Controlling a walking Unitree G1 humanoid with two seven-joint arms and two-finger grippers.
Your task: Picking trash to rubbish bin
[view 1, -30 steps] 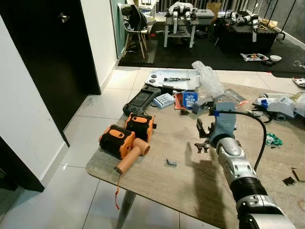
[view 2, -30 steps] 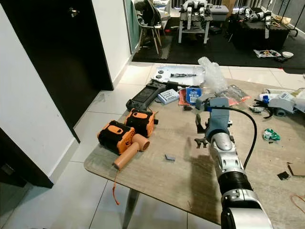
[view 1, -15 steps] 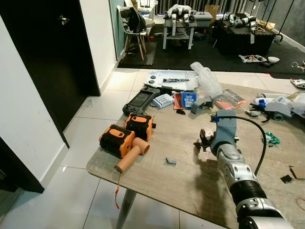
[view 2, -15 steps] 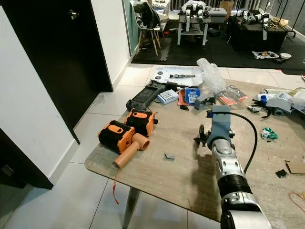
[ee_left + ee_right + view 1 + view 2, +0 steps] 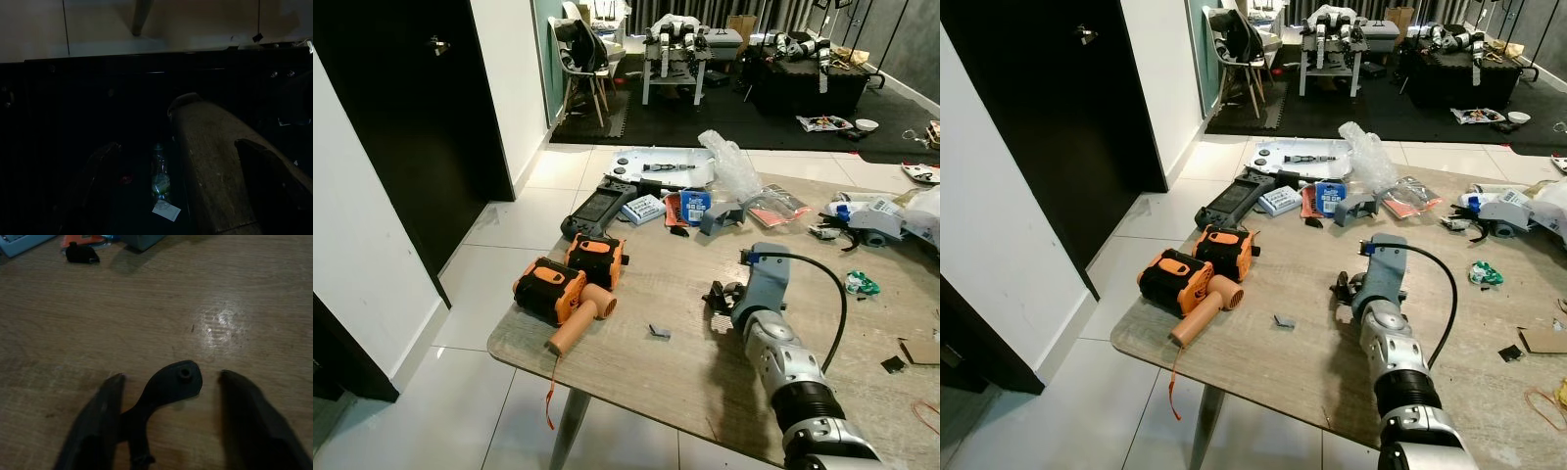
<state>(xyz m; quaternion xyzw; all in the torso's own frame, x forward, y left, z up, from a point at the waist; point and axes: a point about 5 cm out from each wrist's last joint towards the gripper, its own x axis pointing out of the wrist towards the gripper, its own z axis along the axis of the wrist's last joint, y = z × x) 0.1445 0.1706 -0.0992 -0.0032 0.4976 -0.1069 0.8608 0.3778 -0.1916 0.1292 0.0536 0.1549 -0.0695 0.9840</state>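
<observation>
On wooden tabletop [image 5: 636, 377], right gripper [image 5: 168, 418] spread wide — one small black plastic bracket [image 5: 168, 389] between fingers, touching one; two orange-black tools [image 5: 570, 279] at 9 o'clock.
Left gripper [image 5: 178, 188] parted, idle.

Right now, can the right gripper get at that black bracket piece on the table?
Probably yes: the right gripper is open and low over the table, with the black bracket piece lying between its fingers, nothing blocking.

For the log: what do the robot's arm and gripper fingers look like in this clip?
The right arm is silver ribbed metal with a black joint collar, a grey-blue wrist housing and a black cable looping beside it. The right gripper has two long matte black fingers. The left gripper fingers look equally dark.
</observation>
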